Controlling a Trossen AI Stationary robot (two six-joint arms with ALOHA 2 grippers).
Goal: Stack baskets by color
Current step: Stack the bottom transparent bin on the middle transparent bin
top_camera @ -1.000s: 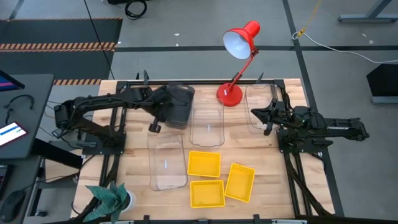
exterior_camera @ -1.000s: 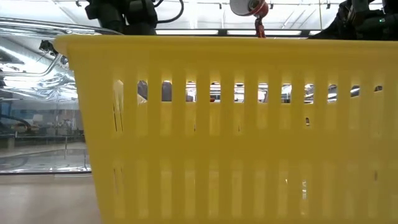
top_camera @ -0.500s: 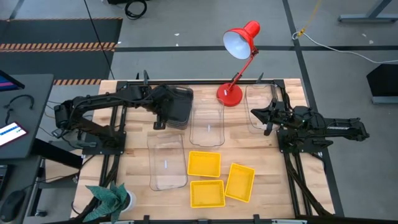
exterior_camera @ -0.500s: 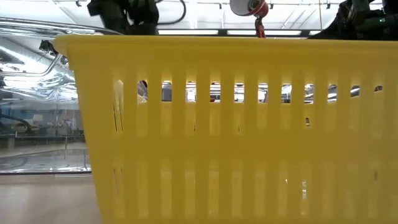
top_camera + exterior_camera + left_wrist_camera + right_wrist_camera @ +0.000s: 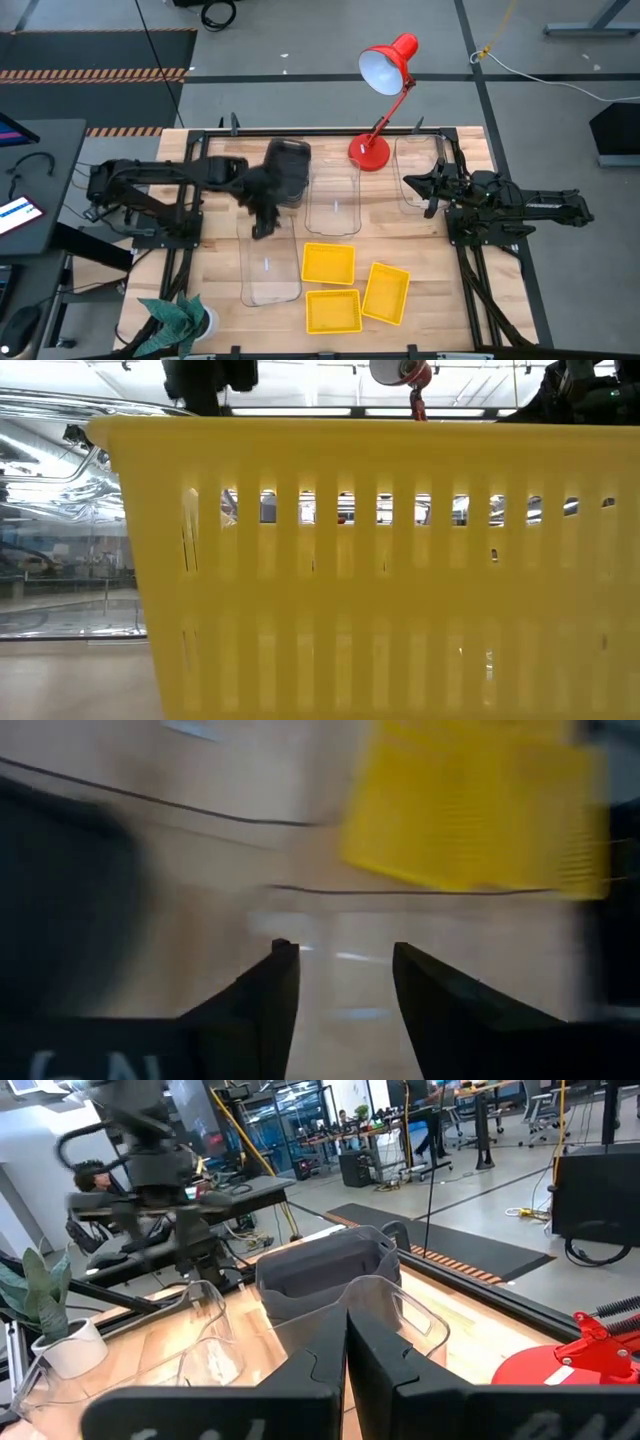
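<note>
Baskets everywhere on the wooden surface [image 5: 215, 290], nothing held right now. Left hand [image 5: 262, 218] hovering with fingers [image 5: 268, 990] parted and nothing between them, just over the far end of the clear basket [image 5: 268, 262] on the left side. Dark grey baskets [image 5: 286, 172] nested just beyond that hand, near the far edge, seen from the right wrist as one grey tub inside another. Second clear basket [image 5: 333, 205] lying right beside the grey ones, toward the middle. Three yellow baskets [image 5: 329, 263] grouped at the near side, separate, one of them tilted off square [image 5: 386, 293]; one of these filling most of the low view. Right hand [image 5: 415, 187] parked on the right side, fingers [image 5: 310, 1370] pressed together, empty, by the third clear basket [image 5: 417, 165] at the far right corner. Red desk lamp [image 5: 382, 75] standing at the far edge between the two clear baskets there. Potted plant [image 5: 178, 320] at the near left corner
</note>
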